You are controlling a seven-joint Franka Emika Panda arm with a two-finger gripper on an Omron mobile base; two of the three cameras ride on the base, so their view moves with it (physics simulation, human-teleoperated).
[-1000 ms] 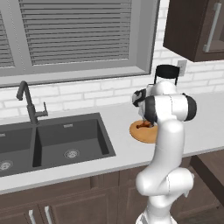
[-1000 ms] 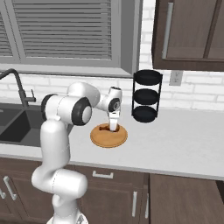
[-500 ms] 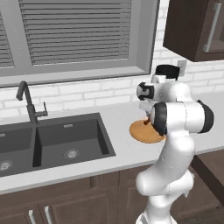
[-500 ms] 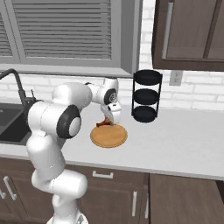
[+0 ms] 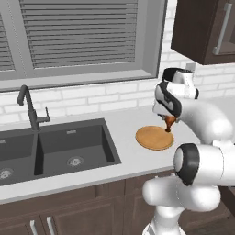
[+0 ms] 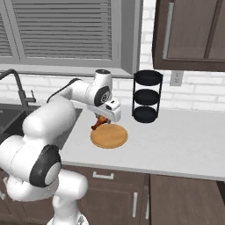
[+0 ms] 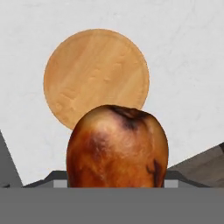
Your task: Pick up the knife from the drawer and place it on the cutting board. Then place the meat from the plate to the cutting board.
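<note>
On the left I see the plate [image 5: 154, 137] bare on the counter [image 5: 124, 156]; above its right rim my gripper [image 5: 169, 125] grips the meat [image 5: 169, 123], lifted clear. I can't see the board, so which way to carry it is unclear.

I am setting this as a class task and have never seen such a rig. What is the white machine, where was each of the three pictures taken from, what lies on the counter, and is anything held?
The white machine is a robot arm in a simulated kitchen. Two pictures come from cameras on its base, behind it to the left and right. The third looks along its hand. The gripper holds the meat, a reddish-brown drumstick, lifted above the plate, a round tan disc lying bare on the pale counter. Also there: a dark double sink with a black tap, and a black three-tier rack by the wall.
</note>
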